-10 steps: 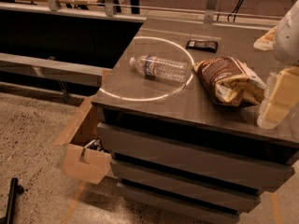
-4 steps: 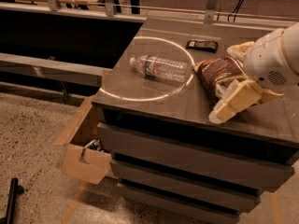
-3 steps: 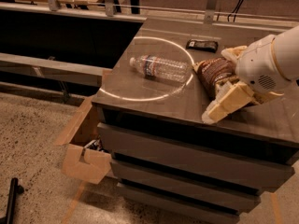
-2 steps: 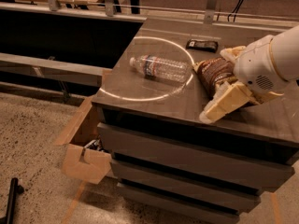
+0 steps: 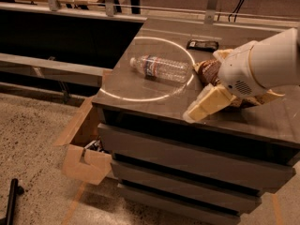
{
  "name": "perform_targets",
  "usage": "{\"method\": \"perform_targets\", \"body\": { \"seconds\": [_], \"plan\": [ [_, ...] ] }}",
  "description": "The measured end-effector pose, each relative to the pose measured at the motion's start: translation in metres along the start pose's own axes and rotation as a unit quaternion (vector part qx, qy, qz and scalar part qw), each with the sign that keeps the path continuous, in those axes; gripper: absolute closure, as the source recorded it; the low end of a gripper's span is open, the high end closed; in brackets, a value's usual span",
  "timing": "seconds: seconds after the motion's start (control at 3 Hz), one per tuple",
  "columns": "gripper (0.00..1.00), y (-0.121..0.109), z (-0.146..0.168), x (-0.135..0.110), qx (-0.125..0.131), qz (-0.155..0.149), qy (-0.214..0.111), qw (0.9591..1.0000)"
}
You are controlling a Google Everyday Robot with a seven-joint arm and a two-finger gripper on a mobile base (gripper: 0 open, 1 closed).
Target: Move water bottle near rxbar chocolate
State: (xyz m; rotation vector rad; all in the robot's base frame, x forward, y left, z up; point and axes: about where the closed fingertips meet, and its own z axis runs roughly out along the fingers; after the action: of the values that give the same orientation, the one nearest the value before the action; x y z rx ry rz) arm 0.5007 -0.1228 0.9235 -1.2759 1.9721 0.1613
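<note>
Clear plastic and ribbed, the water bottle point(image 5: 161, 68) lay on its side on the dark desk point(image 5: 136, 89), cap to the left, inside a pale ring of light. The rxbar chocolate point(image 5: 202, 45) lay flat farther back, just outside that ring and apart from the bottle. The cream gripper point(image 5: 206, 104) hung over the near right part of the desk, right of the bottle and partly hiding a brown snack bag point(image 5: 207, 70). It was spread fully open.
</note>
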Motion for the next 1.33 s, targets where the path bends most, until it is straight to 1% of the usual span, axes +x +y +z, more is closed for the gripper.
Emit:
{"method": "perform_targets", "body": {
  "seconds": [0.33,0.67,1.0,1.33],
  "plan": [
    [0.0,0.004,0.018,-0.007,0.015,0.018,-0.004,0.9997],
    [0.0,0.003,0.041,-0.014,0.026,0.041,-0.025,0.9985],
    [0.0,-0.004,0.057,-0.021,0.039,0.06,-0.056,0.9959],
    [0.0,-0.013,0.064,-0.024,0.052,0.073,-0.082,0.9926]
  ]
}}
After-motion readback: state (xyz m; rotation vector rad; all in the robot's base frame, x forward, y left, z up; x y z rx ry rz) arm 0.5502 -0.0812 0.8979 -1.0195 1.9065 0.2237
